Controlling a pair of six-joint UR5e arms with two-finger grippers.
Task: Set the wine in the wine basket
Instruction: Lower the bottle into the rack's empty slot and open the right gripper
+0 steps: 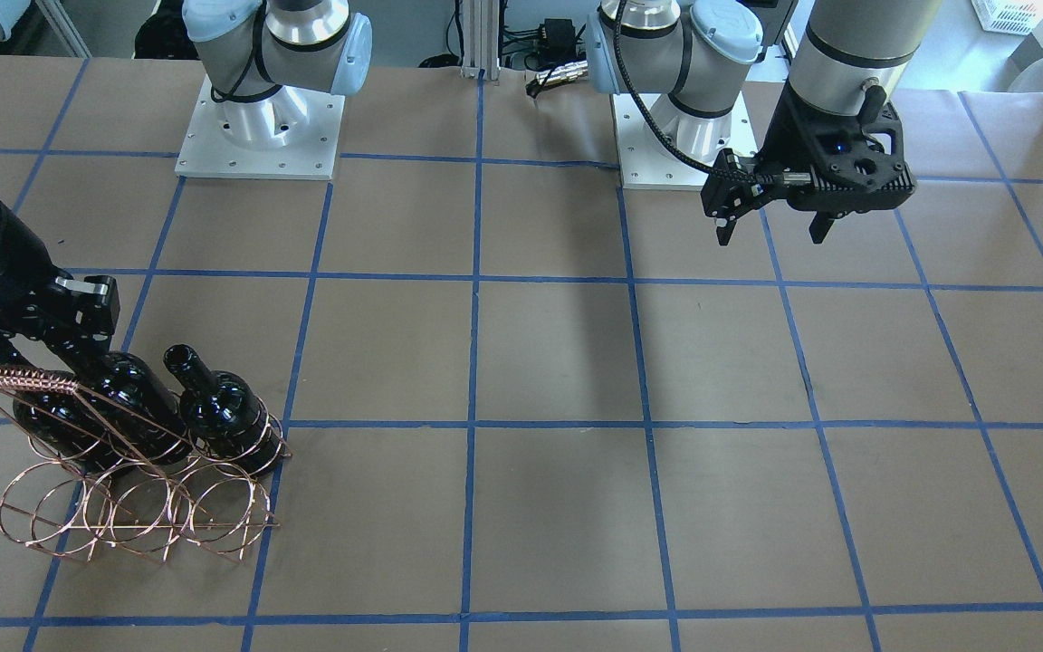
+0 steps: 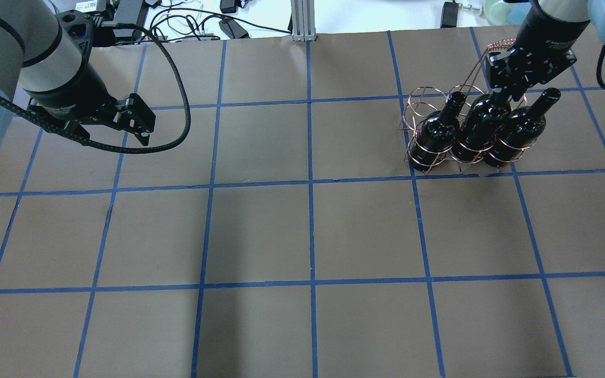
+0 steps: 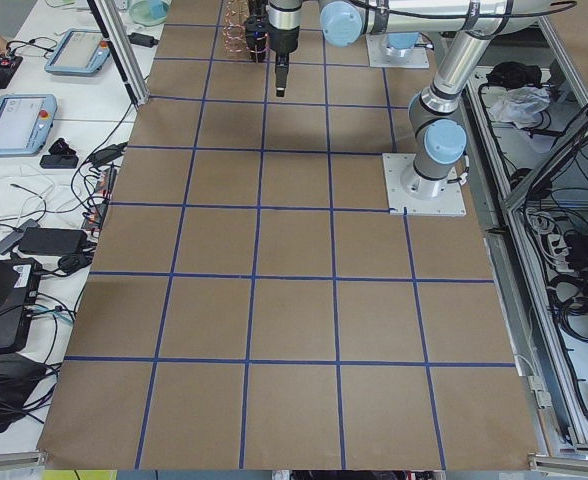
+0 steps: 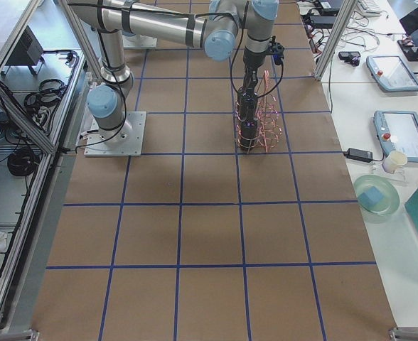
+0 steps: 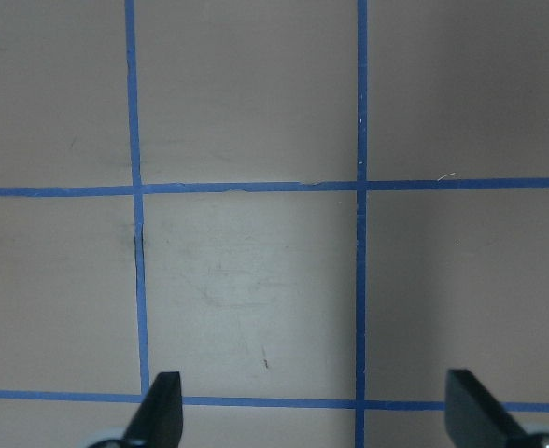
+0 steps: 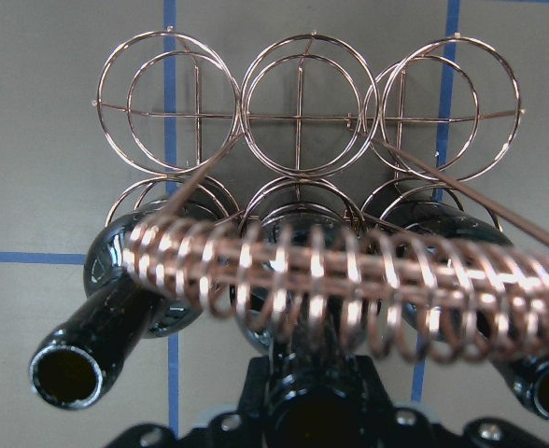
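Right end effector [image 2: 503,96] clamped on glossy black glass wine bottle [image 2: 478,131], seated in copper wire basket [image 6: 300,116]; next likely release, lift clear. Left end effector [image 5: 314,401] apart.

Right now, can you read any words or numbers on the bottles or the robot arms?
Bottles: no labels, no text.
Left arm: small white print, too blurred to read.
Right arm: small white print, too blurred to read.
Nothing else is readable.

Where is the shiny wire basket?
In the overhead view, the copper wire wine basket stands far right, three glossy black glass bottles in its near row, the right tool around the middle bottle's neck.
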